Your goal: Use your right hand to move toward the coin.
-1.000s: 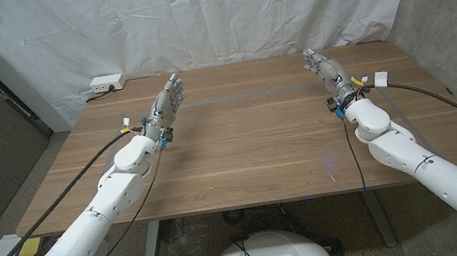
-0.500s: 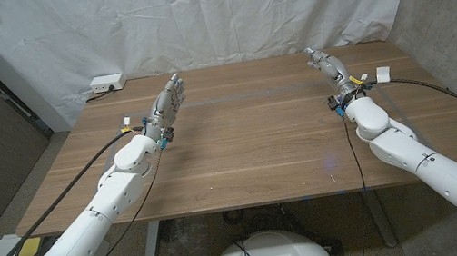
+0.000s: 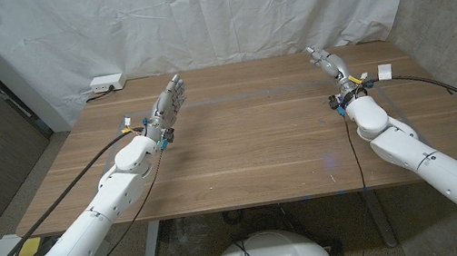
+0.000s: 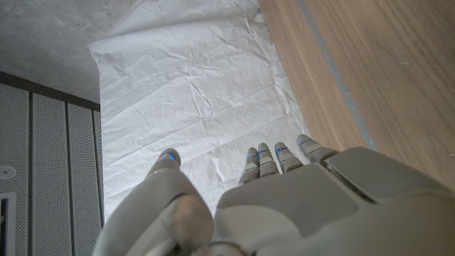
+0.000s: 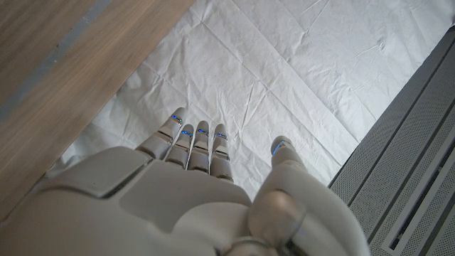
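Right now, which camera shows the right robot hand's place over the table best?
The head view: the right robot hand stands open above the wooden table. The right wrist view shows its palm and fingers.

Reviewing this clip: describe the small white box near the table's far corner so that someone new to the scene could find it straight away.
Start from the wooden table in the head view and follow its far edge to the corner on the robot's left, by the white sheet backdrop. The white box sits at that corner, beyond the left hand. It is a low white rectangular block, unlike the grey hands.
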### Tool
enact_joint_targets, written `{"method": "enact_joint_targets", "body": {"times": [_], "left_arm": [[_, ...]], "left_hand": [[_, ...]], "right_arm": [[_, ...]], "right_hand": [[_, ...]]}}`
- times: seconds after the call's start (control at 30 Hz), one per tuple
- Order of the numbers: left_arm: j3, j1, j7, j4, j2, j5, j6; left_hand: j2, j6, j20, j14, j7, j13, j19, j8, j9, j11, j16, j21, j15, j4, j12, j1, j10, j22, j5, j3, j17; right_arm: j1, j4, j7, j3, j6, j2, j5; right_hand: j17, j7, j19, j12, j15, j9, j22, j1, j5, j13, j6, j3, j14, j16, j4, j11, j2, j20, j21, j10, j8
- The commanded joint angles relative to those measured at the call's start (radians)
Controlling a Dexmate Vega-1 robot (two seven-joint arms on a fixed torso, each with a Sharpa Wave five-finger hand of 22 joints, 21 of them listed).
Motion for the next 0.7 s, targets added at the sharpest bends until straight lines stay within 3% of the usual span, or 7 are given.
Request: {"method": "enact_joint_targets", "body": {"times": [0.03, 0.7], "left_arm": [[-0.006, 0.007, 0.007, 0.003, -0.001, -0.003, -0.009], [0.0, -0.007, -0.006, 0.021, -0.01, -0.003, -0.016]], "left_hand": [[0.003, 0.006, -0.063, 0.001, 0.003, 0.003, 0.005, -0.002, 0.006, 0.002, 0.0, -0.002, 0.001, -0.004, -0.002, 0.015, 0.001, 0.005, -0.005, 0.004, 0.002], [0.009, 0.008, -0.061, 0.003, 0.002, 0.003, 0.008, -0.004, 0.006, 0.0, 0.0, -0.004, 0.002, -0.006, -0.002, 0.022, 0.005, 0.006, -0.01, 0.005, 0.002]], "right_arm": [[0.01, -0.022, -0.053, -0.016, -0.051, -0.024, -0.093], [0.015, -0.035, -0.106, -0.024, -0.099, -0.042, -0.157]], "right_hand": [[0.002, -0.006, 0.006, 0.001, -0.007, 0.002, 0.004, 0.008, 0.01, 0.002, 0.0, 0.002, 0.002, -0.001, -0.005, -0.004, 0.002, -0.023, -0.003, -0.002, 0.003], [0.003, -0.01, 0.005, 0.0, -0.008, 0.003, 0.004, 0.011, 0.012, 0.002, 0.003, 0.003, 0.002, -0.002, -0.006, -0.006, 0.004, -0.021, -0.01, -0.002, 0.002]]}}
